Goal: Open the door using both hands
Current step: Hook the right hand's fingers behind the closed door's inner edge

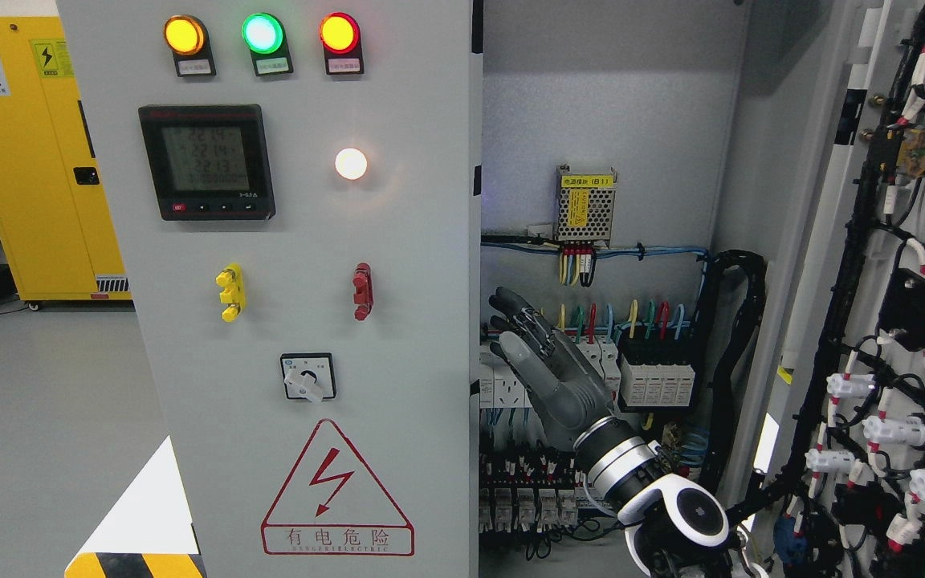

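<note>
Reaching up from the lower right, the right hand has its fingers spread and relaxed, holding nothing, the palm turned toward the left and the fingertips close to the right edge of the closed left door. Whether they touch that edge cannot be told. No left hand shows anywhere.

Nearest at right, the right door is swung wide open, its inner face covered in black cable bundles and white connectors. The left door fills the middle and left, carrying four lamps, a meter, two small handles, a rotary switch and a red warning triangle.

Behind the hand, inside the cabinet, stand rows of breakers with coloured wires, and farther up a small power supply on the back wall.

The main risk, as I judge it, is the hand straying inward: its fingers could snag wires or knock a breaker, since it sits right before them. A push on the door's edge could also slip off.

The wrist hides some breakers, and the meter's digits are hard to read.
</note>
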Tool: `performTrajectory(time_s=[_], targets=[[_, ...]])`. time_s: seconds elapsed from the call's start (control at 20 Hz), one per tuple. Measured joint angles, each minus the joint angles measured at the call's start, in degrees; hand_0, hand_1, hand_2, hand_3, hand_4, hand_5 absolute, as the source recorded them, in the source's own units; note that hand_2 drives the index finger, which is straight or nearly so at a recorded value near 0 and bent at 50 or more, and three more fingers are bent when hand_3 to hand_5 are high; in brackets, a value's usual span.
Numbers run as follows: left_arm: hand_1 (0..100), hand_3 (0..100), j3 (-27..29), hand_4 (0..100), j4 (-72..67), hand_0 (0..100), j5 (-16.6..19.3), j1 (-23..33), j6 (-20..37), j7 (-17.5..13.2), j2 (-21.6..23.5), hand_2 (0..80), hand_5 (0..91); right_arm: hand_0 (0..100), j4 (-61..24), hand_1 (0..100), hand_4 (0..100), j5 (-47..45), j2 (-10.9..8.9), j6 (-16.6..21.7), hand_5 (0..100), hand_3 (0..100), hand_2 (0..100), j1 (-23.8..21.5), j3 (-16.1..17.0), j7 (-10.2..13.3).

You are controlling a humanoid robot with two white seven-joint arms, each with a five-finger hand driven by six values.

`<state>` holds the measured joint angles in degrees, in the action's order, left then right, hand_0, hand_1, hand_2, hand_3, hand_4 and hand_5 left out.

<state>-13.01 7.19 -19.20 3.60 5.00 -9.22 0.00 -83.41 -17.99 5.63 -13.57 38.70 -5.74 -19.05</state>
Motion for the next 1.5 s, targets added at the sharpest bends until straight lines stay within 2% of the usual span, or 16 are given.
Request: performTrajectory(time_s=[0.65, 1.3, 1.5], targets=[[56, 0, 0.0, 0, 0.0, 12, 0.0, 0.0, 0.0, 0.0, 0.0, 0.0, 0.0, 0, 2.7, 50, 0, -0.5, 0.21, 0.0, 0, 0, 4, 1.4, 1.8, -6.1], [56, 0, 0.0, 0, -0.1, 12, 0.0, 0.0, 0.0, 0.0, 0.0, 0.0, 0.0, 0, 3.8, 50, 0, -4.3, 0.31, -2.7, 0, 0, 4, 3.4, 2.4, -6.8], [56, 0, 0.0, 0, -0.1, 12, 0.0, 0.1, 0.0, 0.0, 0.0, 0.0, 0.0, 0, 4.1, 50, 0, -4.8, 0.32, -3.0, 0, 0, 4, 3.8, 2.5, -9.1]])
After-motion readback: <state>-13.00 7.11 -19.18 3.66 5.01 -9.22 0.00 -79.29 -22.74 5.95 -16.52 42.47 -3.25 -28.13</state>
